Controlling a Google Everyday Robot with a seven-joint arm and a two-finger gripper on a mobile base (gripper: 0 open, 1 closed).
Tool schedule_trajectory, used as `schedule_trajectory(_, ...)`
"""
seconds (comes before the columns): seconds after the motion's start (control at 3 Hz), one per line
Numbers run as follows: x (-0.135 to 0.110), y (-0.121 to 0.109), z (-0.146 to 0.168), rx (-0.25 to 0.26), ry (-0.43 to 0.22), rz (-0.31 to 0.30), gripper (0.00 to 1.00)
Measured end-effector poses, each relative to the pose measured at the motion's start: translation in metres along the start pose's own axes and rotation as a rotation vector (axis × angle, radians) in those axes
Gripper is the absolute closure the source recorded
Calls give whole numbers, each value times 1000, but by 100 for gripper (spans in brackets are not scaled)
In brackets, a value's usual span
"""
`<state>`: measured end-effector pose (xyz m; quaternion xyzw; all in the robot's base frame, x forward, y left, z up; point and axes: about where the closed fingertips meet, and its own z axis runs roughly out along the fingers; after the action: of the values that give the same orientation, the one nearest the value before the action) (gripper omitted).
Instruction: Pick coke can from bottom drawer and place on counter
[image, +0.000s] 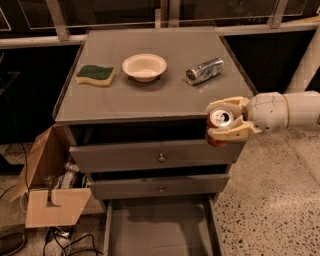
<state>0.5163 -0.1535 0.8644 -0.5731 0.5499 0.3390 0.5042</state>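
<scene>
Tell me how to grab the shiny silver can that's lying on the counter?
Grab the silver can around its middle, coming down from above. It lies on its side on the counter, so the jaws can close across its round body. The gripper is busy, though: it holds the coke can by the counter's front right corner.

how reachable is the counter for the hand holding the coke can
Probably yes: the hand, shut on the coke can, hangs right beside the counter's front corner, nothing between them.
</scene>
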Motion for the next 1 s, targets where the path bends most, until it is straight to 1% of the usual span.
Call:
schedule_trajectory(0.33,-13,-9,4,-6,-22,-10,100)
schedule_trajectory(0.67,-38,-28,-5,0,-7,-31,100)
schedule_trajectory(1.0,-63,-47,-17,23,17,-64,100)
